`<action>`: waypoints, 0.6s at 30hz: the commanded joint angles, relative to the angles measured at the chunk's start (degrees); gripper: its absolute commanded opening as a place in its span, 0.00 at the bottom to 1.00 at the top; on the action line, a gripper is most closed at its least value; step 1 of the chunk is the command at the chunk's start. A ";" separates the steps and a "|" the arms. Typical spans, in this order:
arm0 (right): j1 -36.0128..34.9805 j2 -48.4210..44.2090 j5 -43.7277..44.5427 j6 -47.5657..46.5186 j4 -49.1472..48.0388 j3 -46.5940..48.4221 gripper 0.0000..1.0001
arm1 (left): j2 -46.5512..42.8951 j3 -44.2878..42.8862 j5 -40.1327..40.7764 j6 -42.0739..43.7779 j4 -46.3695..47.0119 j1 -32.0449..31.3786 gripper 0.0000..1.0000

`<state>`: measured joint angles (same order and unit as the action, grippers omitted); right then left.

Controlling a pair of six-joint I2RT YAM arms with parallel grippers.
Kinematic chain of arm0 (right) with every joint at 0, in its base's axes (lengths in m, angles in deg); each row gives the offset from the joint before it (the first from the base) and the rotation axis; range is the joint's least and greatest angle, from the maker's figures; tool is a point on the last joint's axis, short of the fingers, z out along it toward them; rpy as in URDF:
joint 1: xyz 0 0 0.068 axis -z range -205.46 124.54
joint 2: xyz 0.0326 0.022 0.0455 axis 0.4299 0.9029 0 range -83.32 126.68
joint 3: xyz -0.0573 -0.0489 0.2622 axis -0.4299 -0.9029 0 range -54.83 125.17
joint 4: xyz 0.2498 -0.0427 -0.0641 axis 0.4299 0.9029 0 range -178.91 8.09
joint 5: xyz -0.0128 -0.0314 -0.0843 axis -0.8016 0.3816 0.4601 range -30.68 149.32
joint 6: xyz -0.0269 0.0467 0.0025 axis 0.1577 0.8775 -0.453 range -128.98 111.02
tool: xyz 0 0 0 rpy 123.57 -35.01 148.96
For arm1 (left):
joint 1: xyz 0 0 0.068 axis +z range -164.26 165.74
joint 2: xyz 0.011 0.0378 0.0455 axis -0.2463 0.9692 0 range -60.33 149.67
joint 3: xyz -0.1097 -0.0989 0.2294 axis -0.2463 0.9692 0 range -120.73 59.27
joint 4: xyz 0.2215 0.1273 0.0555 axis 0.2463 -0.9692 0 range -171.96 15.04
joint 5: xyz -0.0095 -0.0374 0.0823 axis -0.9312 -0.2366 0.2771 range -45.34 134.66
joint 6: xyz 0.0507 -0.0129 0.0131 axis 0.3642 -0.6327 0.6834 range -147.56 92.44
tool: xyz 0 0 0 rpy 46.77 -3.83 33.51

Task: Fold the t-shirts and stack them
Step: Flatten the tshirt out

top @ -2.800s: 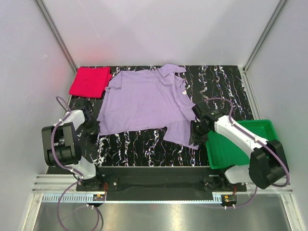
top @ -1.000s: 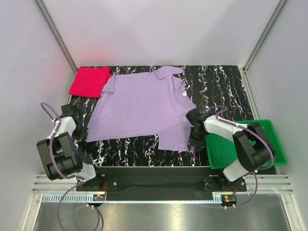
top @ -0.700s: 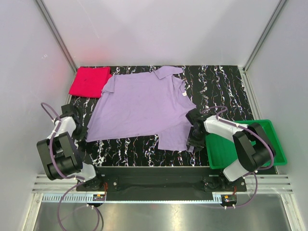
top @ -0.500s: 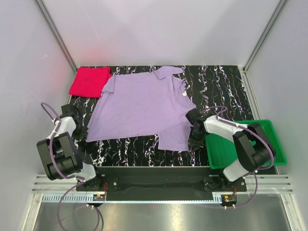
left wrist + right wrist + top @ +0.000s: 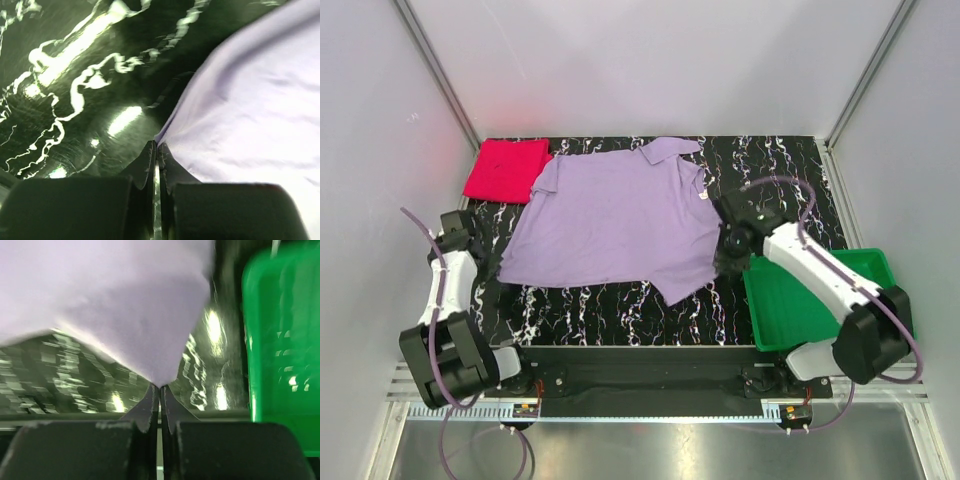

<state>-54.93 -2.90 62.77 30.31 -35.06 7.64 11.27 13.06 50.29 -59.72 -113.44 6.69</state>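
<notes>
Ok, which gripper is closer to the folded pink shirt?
Left. The left gripper holds the near-left corner of the lavender shirt, just toward the robot from the pink shirt. The right gripper holds the near-right corner, far across by the green tray.

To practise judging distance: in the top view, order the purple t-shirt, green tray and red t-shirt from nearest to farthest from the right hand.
1. Purple t-shirt: corner pinched in the right hand.
2. Green tray: just to its right, near side.
3. Red t-shirt: far left corner.
</notes>
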 commanded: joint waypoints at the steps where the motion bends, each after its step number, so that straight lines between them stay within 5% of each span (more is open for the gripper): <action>1: -0.06 -4.22 9.10 -4.21 10.46 13.61 0.00 | -4.43 -6.33 -3.08 3.51 -1.15 -0.73 0.00; 10: 0.82 -1.85 21.07 -11.42 15.06 45.60 0.00 | -5.76 -28.61 -5.28 4.12 -4.66 -2.49 0.00; 18: 0.91 -5.36 21.26 -16.15 12.52 66.53 0.00 | -5.85 -53.25 -4.23 8.16 -9.77 -2.67 0.00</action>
<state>-54.34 -4.56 80.78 18.70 -21.42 68.67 7.20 -32.78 45.41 -54.80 -122.23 3.87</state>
